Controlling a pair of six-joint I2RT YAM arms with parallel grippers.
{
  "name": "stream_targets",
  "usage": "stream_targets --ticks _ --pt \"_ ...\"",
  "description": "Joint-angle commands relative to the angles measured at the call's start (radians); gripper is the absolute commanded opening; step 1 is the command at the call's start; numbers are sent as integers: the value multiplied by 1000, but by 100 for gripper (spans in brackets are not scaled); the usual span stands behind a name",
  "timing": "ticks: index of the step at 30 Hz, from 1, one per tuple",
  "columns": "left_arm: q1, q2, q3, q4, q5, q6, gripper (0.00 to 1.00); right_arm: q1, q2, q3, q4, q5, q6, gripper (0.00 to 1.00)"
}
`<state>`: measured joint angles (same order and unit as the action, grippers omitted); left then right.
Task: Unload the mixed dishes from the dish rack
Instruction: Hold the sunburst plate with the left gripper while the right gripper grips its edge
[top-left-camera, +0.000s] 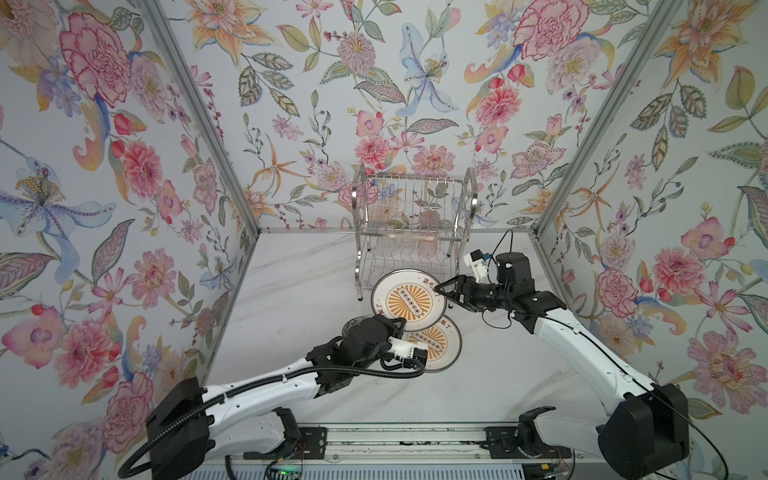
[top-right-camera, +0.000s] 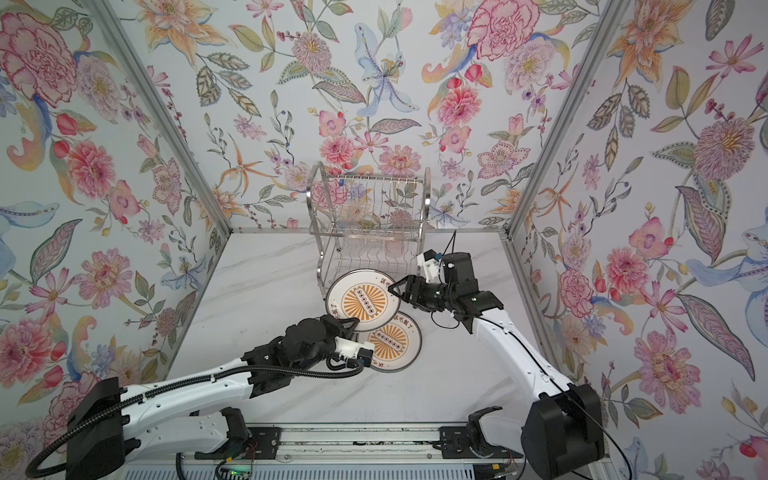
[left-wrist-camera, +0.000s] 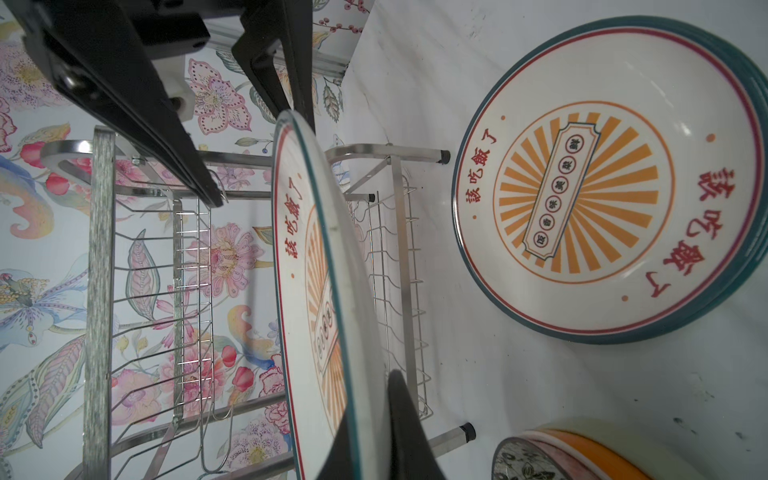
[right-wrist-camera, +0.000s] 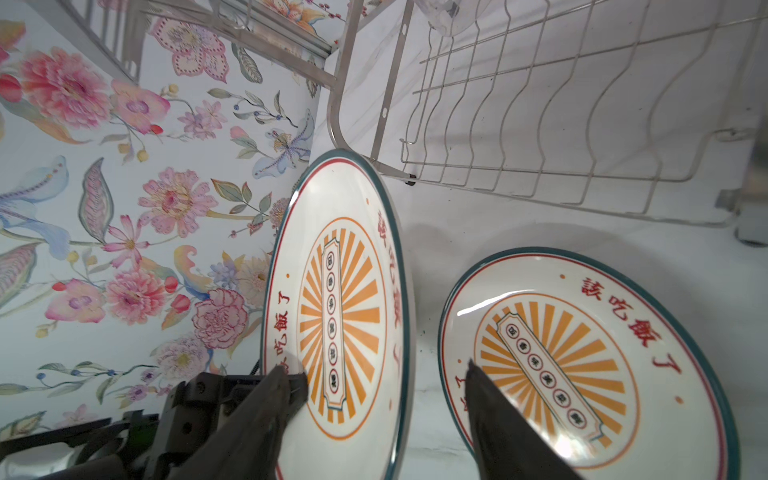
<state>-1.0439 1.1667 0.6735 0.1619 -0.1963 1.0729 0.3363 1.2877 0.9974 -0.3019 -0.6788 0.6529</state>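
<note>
Plate, tilted, before rack at back edge of bench: left gripper clamped on rim; right gripper spread astride rim.

The surface lies bare left of the dish rack and across the whole front, giving a gripper open passage there. The middle is crowded: a tilted plate hangs just before the rack's legs, pinched at its lower edge by the left gripper and straddled at its right edge by the spread jaws of the right gripper, partly above a stack of flat plates. Stacked bowls sit beside that stack, seemingly beneath the left gripper, narrowing any low approach.
</note>
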Motion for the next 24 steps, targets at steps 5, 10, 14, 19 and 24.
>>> stream_targets --ticks 5,10,14,19,24 --pt "-19 35 18 136 -45 87 0 10 77 54 -102 -4 -45 48" --pt "-19 48 13 146 -35 89 0 10 93 40 -102 -5 -38 34" --pt "-19 53 12 146 -32 83 0 10 104 39 -101 -16 -30 22" --pt "-19 59 8 160 -40 78 0 6 104 35 -100 -34 -29 7" --pt "-20 61 1 207 -70 65 28 -9 72 30 -85 -26 -23 0"
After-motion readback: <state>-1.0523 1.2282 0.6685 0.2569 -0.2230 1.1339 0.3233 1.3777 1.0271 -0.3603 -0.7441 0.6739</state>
